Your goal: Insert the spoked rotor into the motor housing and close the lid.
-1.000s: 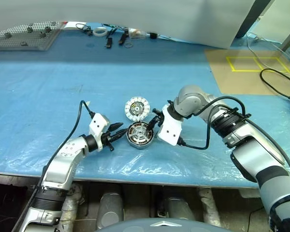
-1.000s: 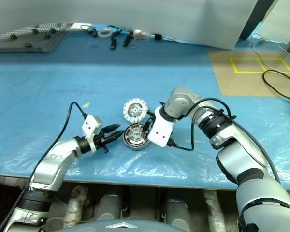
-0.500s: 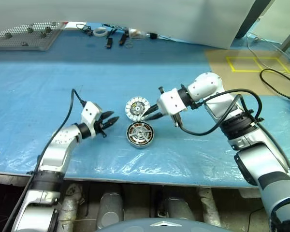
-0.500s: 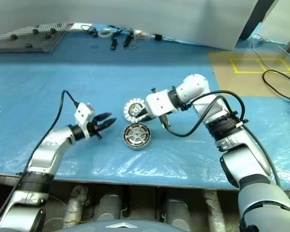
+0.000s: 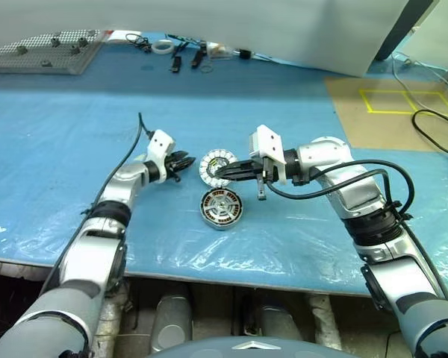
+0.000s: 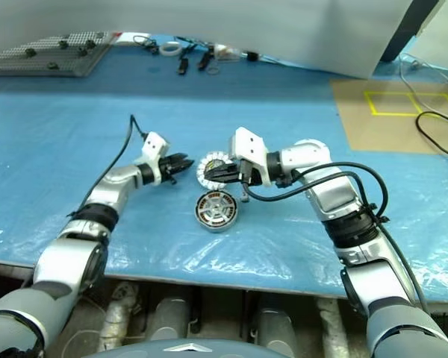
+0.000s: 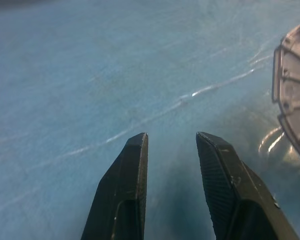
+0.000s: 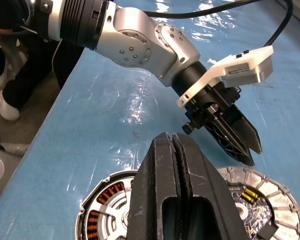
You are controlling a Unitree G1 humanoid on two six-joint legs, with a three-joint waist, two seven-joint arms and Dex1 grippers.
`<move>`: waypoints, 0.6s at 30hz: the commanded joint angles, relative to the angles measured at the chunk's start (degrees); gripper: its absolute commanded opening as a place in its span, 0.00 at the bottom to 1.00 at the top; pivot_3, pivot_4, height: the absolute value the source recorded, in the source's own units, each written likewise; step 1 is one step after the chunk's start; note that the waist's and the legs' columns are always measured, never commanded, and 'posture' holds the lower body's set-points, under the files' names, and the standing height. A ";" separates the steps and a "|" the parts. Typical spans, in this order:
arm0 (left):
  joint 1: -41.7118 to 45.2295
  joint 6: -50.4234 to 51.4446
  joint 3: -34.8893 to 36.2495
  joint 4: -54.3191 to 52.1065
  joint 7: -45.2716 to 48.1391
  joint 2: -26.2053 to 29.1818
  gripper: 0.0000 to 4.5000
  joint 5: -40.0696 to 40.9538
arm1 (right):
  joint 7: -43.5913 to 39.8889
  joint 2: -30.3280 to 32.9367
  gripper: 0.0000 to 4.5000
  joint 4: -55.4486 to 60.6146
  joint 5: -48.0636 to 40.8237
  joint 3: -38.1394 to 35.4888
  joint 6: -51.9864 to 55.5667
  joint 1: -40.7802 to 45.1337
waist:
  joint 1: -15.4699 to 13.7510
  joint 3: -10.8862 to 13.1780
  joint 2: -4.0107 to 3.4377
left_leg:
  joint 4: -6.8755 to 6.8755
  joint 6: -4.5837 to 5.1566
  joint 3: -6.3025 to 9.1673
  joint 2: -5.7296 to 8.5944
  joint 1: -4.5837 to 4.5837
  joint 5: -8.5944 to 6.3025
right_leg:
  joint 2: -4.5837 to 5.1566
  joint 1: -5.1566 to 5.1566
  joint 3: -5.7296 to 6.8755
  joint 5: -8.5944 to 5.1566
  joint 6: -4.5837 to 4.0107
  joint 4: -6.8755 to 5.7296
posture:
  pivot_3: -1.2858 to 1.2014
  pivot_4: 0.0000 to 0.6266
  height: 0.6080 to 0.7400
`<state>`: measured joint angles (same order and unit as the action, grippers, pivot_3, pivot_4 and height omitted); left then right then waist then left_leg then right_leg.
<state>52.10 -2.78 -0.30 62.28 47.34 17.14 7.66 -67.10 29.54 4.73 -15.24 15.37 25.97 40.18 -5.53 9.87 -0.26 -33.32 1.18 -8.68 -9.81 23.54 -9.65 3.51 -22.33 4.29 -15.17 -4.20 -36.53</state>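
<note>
The housing [image 5: 221, 208] sits on the blue worktop [image 5: 60, 134] near the front edge, with the rotor [image 5: 222, 204] seated in its open centre, spokes facing up and copper windings showing around it. The lid [image 5: 215, 166] lies flat just behind the housing, segmented face up, apart from it.

The right end effector [image 5: 222, 172] reaches in from the right, pointing left over the lid's near edge; its fingers [image 8: 172, 165] are pressed together and hold nothing. The left end effector [image 5: 188, 161] points toward the lid from the left and stops just beside its rim; its fingers [image 7: 132, 170] stand a narrow gap apart with nothing between them.
</note>
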 commanded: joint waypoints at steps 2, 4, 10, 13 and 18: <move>4.91 -1.78 1.32 6.63 1.43 -2.01 0.23 -0.74 | 1.43 1.63 0.00 5.28 -2.59 -2.59 3.46 -2.23 | -0.15 0.01 0.01 | 0.04 -0.01 0.01 -0.01 0.01 0.00 | 0.00 -0.01 0.05 0.01 0.01 -0.01 | 0.52 0.24 1.00; 5.87 -1.54 1.60 8.14 3.19 -3.05 0.23 -0.61 | 2.33 2.20 0.00 7.24 -3.00 -2.88 4.89 -3.36 | -0.07 0.01 0.02 | 0.07 -0.01 0.01 -0.02 0.04 -0.01 | 0.00 -0.02 0.10 0.02 0.03 0.00 | 0.52 0.24 1.00; 7.75 1.33 2.72 11.46 6.29 -4.96 0.19 -1.21 | 4.93 4.50 0.00 11.45 -3.01 -3.58 7.42 -5.77 | -0.14 0.03 0.05 | 0.08 -0.02 0.07 -0.02 0.06 -0.01 | 0.01 -0.03 0.16 0.03 0.05 -0.01 | 0.52 0.24 1.00; 8.38 1.45 3.71 11.86 6.65 -4.71 0.01 -1.17 | 5.83 5.69 0.00 13.17 -3.15 -3.75 8.17 -6.83 | -0.19 0.04 0.06 | 0.08 -0.02 0.08 0.00 0.04 -0.01 | 0.03 0.00 0.16 0.04 0.07 0.02 | 0.52 0.24 1.00; 8.22 1.50 4.26 12.02 7.63 -4.21 0.01 -1.86 | 7.06 6.73 0.00 14.37 -3.36 -3.84 8.67 -8.07 | -0.19 0.04 0.07 | 0.09 -0.02 0.08 0.00 0.04 -0.01 | 0.03 0.00 0.16 0.04 0.07 0.03 | 0.52 0.24 1.00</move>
<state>58.62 -1.20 3.23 74.68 54.43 12.28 6.20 -60.60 35.93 16.35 -17.53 13.19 34.46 32.42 -5.72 9.91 -0.19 -33.23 1.16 -8.60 -9.81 23.58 -9.66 3.54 -22.32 4.45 -15.13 -4.13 -36.49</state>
